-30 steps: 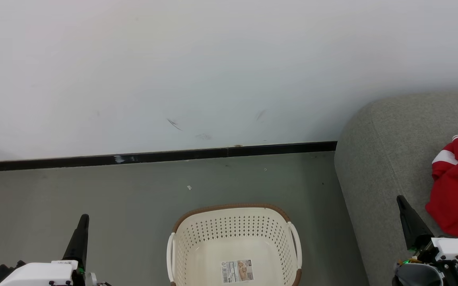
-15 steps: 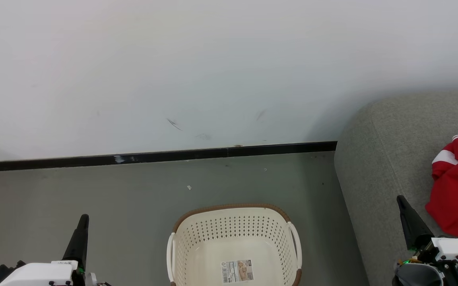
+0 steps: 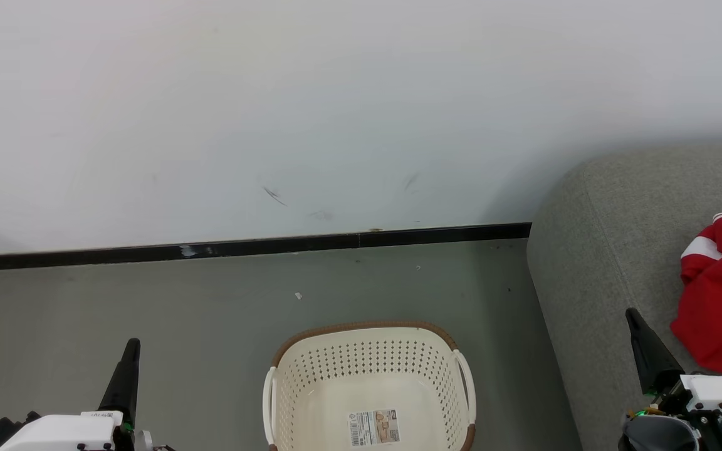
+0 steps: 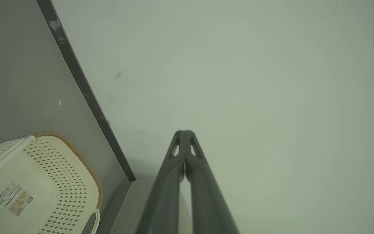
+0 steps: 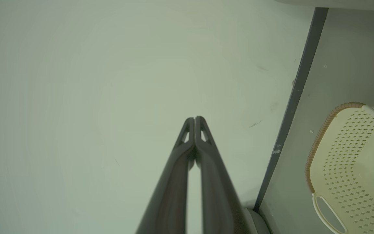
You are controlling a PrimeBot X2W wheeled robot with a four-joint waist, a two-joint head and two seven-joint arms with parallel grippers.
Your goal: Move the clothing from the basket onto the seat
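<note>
Meeting a white wall, grey floor bears the basket.

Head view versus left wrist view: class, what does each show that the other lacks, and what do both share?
The head view adds the red clothing lying on the grey seat, and the right gripper. The left wrist view adds a close look along the left gripper, its two fingers meeting at the tips. Both share the cream basket with its paper label, the grey floor, the black skirting and the white wall.
</note>
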